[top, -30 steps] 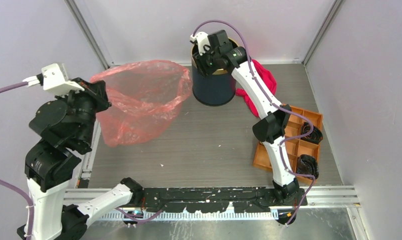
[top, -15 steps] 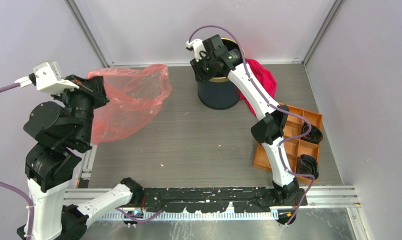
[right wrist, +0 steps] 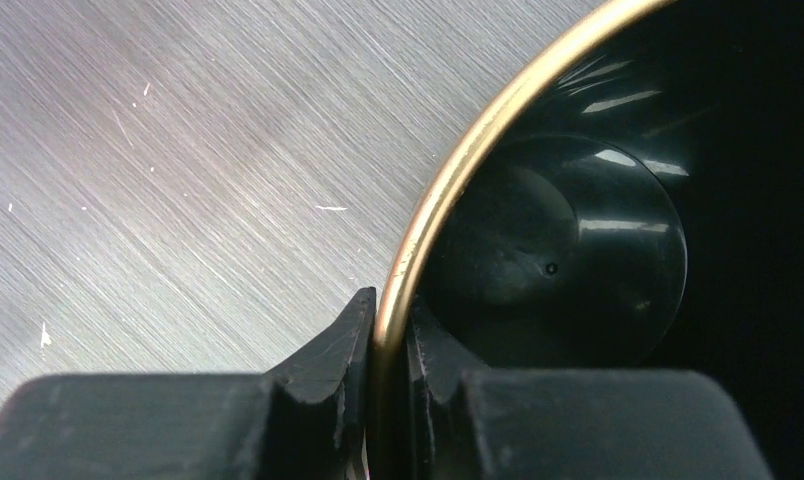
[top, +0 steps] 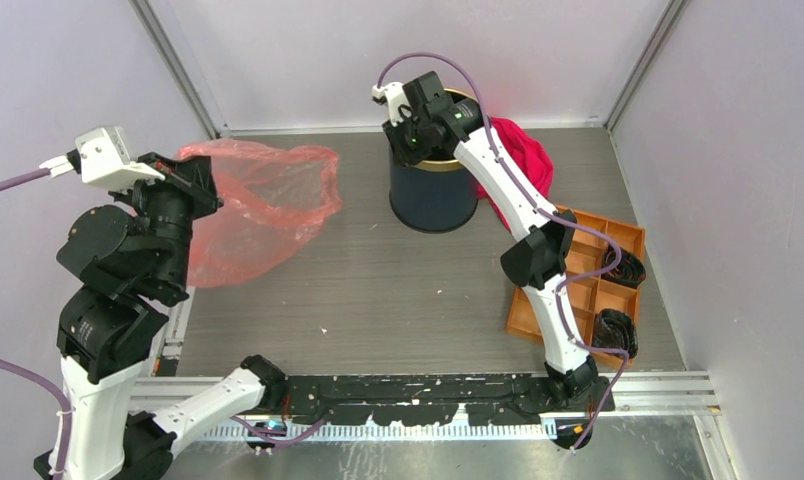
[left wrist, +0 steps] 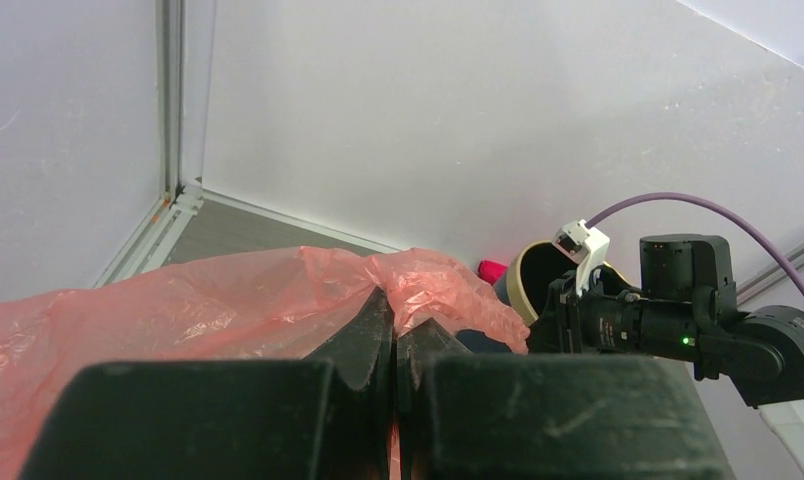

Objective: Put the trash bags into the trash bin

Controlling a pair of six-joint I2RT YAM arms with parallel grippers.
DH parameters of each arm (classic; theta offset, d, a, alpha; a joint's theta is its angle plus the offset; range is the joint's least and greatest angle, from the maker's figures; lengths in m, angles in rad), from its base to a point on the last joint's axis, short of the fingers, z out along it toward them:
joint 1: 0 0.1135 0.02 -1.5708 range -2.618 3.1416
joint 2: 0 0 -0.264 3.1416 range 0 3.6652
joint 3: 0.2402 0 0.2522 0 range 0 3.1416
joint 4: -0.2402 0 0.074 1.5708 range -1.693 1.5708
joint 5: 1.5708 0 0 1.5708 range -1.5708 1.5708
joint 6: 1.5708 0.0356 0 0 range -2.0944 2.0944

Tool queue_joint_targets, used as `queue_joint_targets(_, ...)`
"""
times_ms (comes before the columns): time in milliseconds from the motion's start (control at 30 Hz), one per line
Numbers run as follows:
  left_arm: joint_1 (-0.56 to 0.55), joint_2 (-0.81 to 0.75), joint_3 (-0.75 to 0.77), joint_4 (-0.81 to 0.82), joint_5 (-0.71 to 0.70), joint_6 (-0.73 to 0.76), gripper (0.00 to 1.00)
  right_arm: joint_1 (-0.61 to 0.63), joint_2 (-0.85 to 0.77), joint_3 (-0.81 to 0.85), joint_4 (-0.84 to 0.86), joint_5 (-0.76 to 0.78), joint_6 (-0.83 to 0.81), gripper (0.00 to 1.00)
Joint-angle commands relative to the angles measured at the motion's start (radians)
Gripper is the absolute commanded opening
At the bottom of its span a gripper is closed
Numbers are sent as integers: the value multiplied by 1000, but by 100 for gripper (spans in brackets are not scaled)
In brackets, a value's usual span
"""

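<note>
**A:** What changed in the last second?

**B:** The right jaws have closed onto the trash bin (top: 433, 195) at upper centre. The wrist view shows one finger outside and one inside the gold rim (right wrist: 448, 180), pinching it. Meanwhile the trash bag (top: 263, 205) has been drawn back toward the upper left. Its mouth no longer touches the bin, and the two are now apart.

**A:** What does that mean for the task?

**B:** The bin looks steadied, I'd say, but the bag is still wholly outside and has to be brought over the opening.

**A:** And the arms?

**B:** The left arm (top: 128, 250) is folded up high at the left edge. Its jaws are fully shut on a fold of the film, and the rest drapes down. The right arm (top: 523, 215) stretches far up the frame, wrist bent down over the left side of the rim.
</note>
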Motion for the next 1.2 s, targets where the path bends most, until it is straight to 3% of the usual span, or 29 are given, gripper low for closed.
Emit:
queue_joint_targets(0,6,-8,-3,67,-14,6,1,29,-60,-24,-58,-79,79,18)
queue_joint_targets(333,5,-9,-35,90,0,-12,1,100,-236,-264,7,-163,158,17)
queue_joint_targets(467,6,-14,-39,98,-6,-8,1,159,-283,-324,9,-116,188,18)
queue_joint_targets(667,5,-21,-47,103,-33,5,1,212,-428,-582,150,-66,343,24)
queue_joint_targets(867,6,-18,-62,128,-37,3,0,238,-568,-800,326,-105,453,35)
queue_joint_targets(1033,6,-3,-60,130,-21,-9,1,265,-605,-849,366,-133,488,39)
queue_joint_targets(1167,5,-11,-80,162,7,-3,0,276,-631,-864,379,-131,499,58)
